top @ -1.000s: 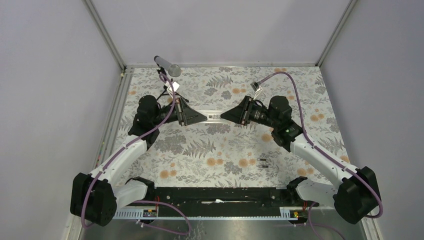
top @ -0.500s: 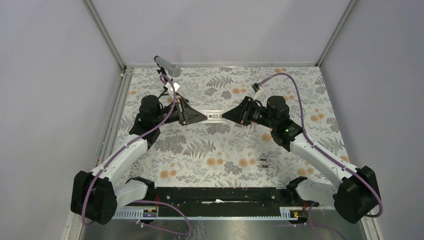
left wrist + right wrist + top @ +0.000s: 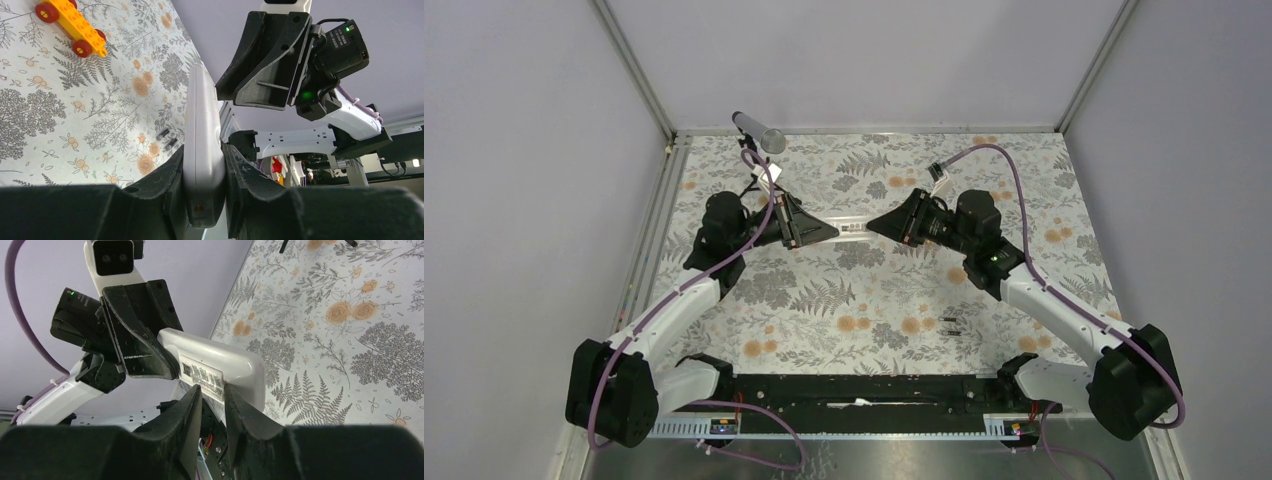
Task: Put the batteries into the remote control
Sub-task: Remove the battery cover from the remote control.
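Top external view has the small slim white rectangular remote control held up off the grey floral-patterned surface, level between the two arms, which face each other across it. In the left wrist view the left fingers are closed tight on one end of the remote, one on each side, with its length running away from the camera. The right fingers meet the opposite end, beside the printed label on its white face. Only a narrow gap separates them, and I cannot tell whether they pinch the remote or merely touch it. Two tiny thin dark cylindrical batteries lie close together on the surface, nearer the arm bases and well apart from the remote. A yellow-and-orange brick toy car with red wheels sits on the surface.
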`<state>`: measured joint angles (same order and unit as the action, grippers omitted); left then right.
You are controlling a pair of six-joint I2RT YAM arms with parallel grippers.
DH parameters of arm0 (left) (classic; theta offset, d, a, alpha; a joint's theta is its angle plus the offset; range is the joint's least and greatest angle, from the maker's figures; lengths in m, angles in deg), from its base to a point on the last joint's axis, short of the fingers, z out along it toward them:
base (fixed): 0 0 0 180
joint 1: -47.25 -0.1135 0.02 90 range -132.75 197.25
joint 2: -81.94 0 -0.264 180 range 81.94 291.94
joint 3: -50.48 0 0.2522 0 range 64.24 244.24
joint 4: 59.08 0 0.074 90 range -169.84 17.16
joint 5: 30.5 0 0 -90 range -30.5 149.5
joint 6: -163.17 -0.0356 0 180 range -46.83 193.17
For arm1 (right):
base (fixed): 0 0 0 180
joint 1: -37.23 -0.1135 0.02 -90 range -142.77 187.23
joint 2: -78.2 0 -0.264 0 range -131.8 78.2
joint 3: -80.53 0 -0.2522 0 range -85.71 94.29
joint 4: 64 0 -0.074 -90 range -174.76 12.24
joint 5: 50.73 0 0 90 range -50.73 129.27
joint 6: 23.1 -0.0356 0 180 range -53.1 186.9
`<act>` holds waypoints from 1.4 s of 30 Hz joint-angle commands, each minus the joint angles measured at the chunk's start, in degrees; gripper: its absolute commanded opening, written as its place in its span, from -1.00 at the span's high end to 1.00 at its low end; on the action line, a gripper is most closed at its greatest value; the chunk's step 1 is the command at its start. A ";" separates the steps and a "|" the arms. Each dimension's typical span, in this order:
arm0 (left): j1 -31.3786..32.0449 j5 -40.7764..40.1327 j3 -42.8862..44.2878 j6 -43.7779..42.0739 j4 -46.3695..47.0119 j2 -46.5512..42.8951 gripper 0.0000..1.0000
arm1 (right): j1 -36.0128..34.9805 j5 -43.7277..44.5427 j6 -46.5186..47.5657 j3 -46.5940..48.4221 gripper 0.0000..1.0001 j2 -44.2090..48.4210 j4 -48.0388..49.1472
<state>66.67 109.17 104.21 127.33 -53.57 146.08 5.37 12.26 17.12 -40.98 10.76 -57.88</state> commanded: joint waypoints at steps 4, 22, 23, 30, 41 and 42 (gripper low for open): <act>4.13 7.10 1.05 3.67 13.47 -1.12 1.00 | -0.84 -5.02 -4.53 -2.95 0.38 -3.10 8.57; 5.01 2.46 3.26 -5.14 -4.98 1.55 1.00 | -0.82 -13.80 -16.76 -9.70 0.38 -6.00 36.54; 5.35 2.16 3.40 -5.59 -5.84 1.72 1.00 | -0.79 -14.04 -17.37 -9.96 0.40 -6.42 37.95; 5.80 -4.91 6.04 -11.67 -18.03 3.85 1.00 | -0.84 -12.77 -15.22 -10.40 0.42 -4.82 36.23; 5.79 -10.11 6.38 -14.23 -23.88 6.26 1.00 | -0.82 -9.99 -12.84 -11.20 0.43 -3.28 32.14; 5.73 -10.32 6.28 -14.25 -23.94 6.34 1.00 | -0.80 -9.88 -12.62 -11.13 0.43 -3.30 31.85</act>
<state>69.71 98.62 109.63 114.52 -77.18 151.74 7.12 6.45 4.79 -53.92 4.74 -32.53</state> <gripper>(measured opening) 0.275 0.290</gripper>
